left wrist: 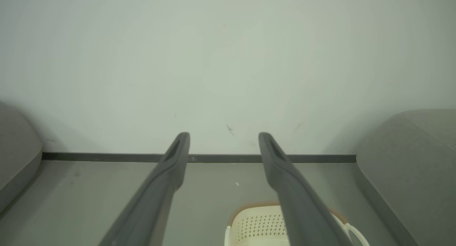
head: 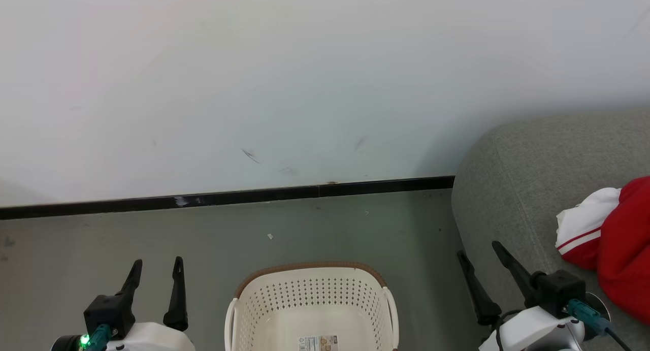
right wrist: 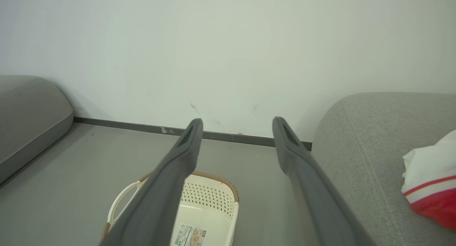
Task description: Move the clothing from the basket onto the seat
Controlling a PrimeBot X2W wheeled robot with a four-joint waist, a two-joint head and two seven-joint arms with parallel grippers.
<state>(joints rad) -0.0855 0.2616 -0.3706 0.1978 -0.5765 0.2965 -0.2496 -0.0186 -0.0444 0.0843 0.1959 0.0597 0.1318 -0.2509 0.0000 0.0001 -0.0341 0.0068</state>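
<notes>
Clothing [head: 617, 244] lies in a red and white heap on the seat [head: 513, 188], at the right of the head view. The frame's right edge cuts it off, so its full extent is hidden, and whether it is one garment or several cannot be told. A white panel with a thin red stripe faces the camera; any lettering is out of sight among the folds. The basket [head: 310, 264] stands on the grey floor [head: 101, 249] between the two arms, just beside the seat's rounded end. Its near half is lost below the bottom edge, and the paper label [head: 317, 342] on its bottom is sliced through and too small to read. What shows of its inside is bare cream plastic. The left gripper [head: 157, 262] hovers at the lower left with its two dark fingers spread apart and nothing between them. The right gripper [head: 477, 249] hangs over the seat's edge, its fingers likewise parted and holding nothing. In the right wrist view the fingers cover part of the basket's rim and one handle. A second grey cushion [right wrist: 28, 107] enters at the left of both wrist views, mostly cut off. Faint scuffs [head: 250, 156] mark the white wall [head: 304, 87] above the dark skirting [head: 228, 196].
</notes>
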